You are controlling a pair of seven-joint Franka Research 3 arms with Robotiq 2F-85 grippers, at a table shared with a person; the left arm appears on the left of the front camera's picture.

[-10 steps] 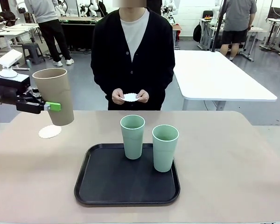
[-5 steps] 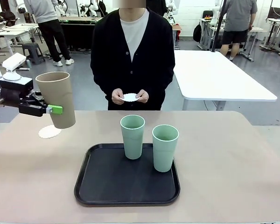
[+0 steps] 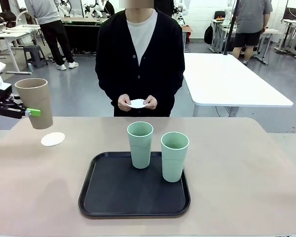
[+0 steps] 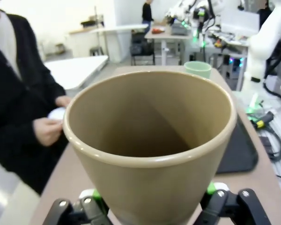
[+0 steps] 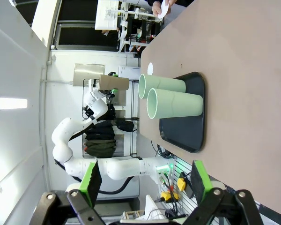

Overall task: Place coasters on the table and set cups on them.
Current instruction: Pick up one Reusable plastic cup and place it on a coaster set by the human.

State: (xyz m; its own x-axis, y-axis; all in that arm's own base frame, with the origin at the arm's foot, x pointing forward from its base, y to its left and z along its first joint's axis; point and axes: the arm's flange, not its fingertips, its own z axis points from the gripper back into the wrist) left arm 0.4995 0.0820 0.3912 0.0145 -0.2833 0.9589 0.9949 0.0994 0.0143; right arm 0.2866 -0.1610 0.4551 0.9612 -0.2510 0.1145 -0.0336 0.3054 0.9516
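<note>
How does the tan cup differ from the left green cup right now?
Colour: the tan cup is brown, the left green cup mint. Support: the left gripper holds the tan cup in the air; the green cup stands on the black tray. Pose: the tan cup tilts, the green cup is upright. Both are tall, tapered, handleless.

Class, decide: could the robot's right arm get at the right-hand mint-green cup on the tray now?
Probably yes: the right gripper is open and empty, and bare table lies between it and that upright mint-green cup.
</note>
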